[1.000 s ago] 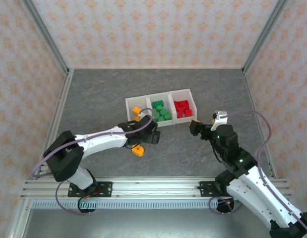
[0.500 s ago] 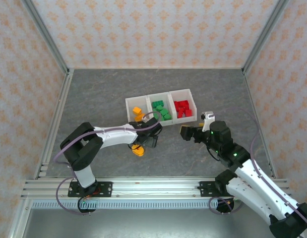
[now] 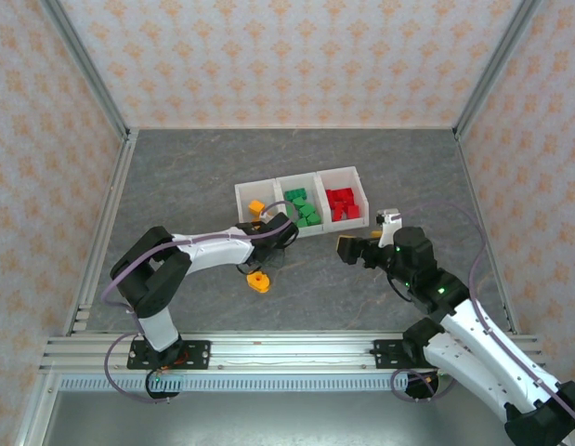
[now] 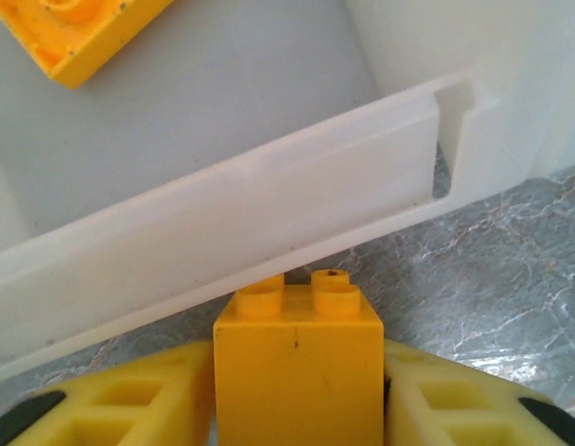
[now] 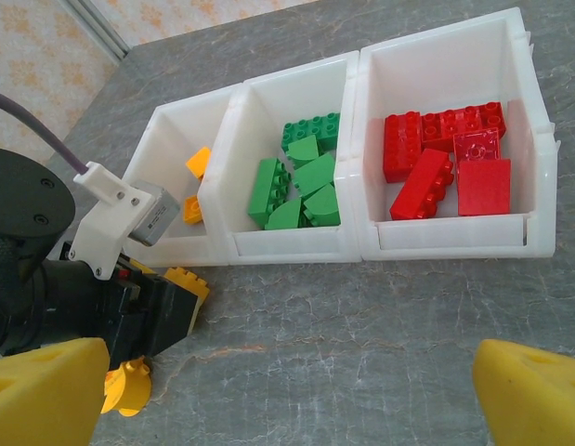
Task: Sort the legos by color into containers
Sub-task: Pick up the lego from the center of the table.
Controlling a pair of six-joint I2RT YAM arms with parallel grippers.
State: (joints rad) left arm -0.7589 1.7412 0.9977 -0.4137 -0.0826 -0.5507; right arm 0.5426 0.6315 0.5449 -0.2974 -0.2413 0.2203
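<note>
Left wrist close-up: clamps a boxy, glossy orange-yellow brick (image 4: pixel 296 372), two studs up, between the blocky yellow fingers (image 4: pixel 129 400) of the left gripper (image 4: pixel 296 395) at bottom centre, just short of the containers' (image 4: pixel 222 223) smooth white front wall. Right wrist view: spreads the right gripper (image 5: pixel 287 390) wide and empty over the veined grey table (image 5: pixel 361 316). Finds red legos (image 5: pixel 445 158) in the right bin, green legos (image 5: pixel 296 181) in the middle, and a round orange piece (image 5: pixel 127 386) lower left on the table.

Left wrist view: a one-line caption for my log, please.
Left gripper holds a yellow brick just outside the white bin front wall; a second yellow brick lies inside.
</note>
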